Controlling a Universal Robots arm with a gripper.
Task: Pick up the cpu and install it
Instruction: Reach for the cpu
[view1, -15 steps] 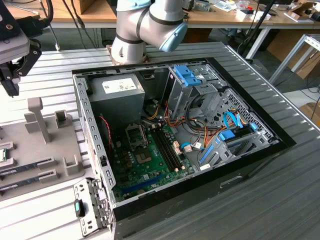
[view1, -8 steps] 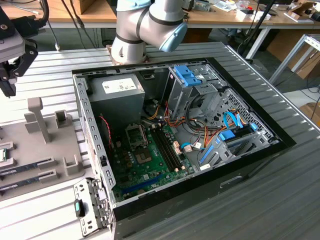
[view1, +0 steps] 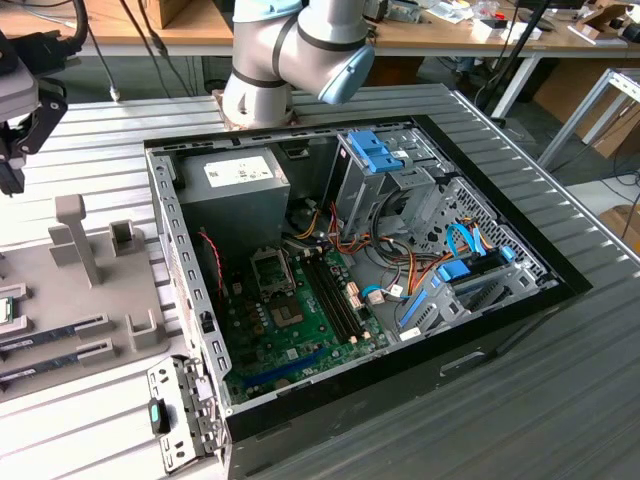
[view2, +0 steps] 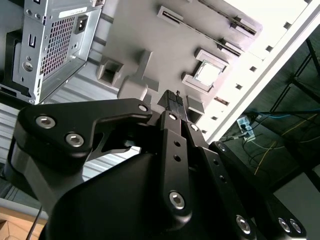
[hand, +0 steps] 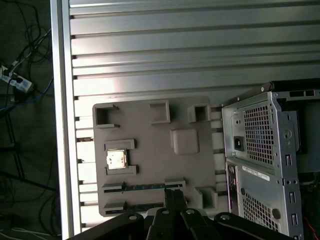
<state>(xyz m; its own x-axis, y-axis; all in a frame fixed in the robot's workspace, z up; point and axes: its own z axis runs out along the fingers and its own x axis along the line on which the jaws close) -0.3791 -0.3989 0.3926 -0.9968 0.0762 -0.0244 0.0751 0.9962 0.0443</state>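
The cpu (hand: 116, 159) is a small square chip with a silver top, lying flat in a recess of the grey fixture plate (hand: 150, 125). In the second wrist view the cpu (view2: 207, 73) sits beyond my fingertips and off to one side. My gripper (view2: 172, 97) hangs above the plate, well apart from the chip, its fingers pressed together and holding nothing. In the exterior view the gripper (view1: 10, 175) is at the far left edge, over the plate (view1: 90, 300). The silver socket frame (view1: 272, 270) stands open on the green motherboard inside the case.
The open computer case (view1: 380, 270) fills the middle of the ribbed metal table (view1: 560, 400), with a power supply, cables and drive cages inside. Long memory sticks (view1: 50, 330) lie in slots on the plate beside grey upright posts (view1: 75, 235). The table edge (hand: 60, 125) runs close by the plate.
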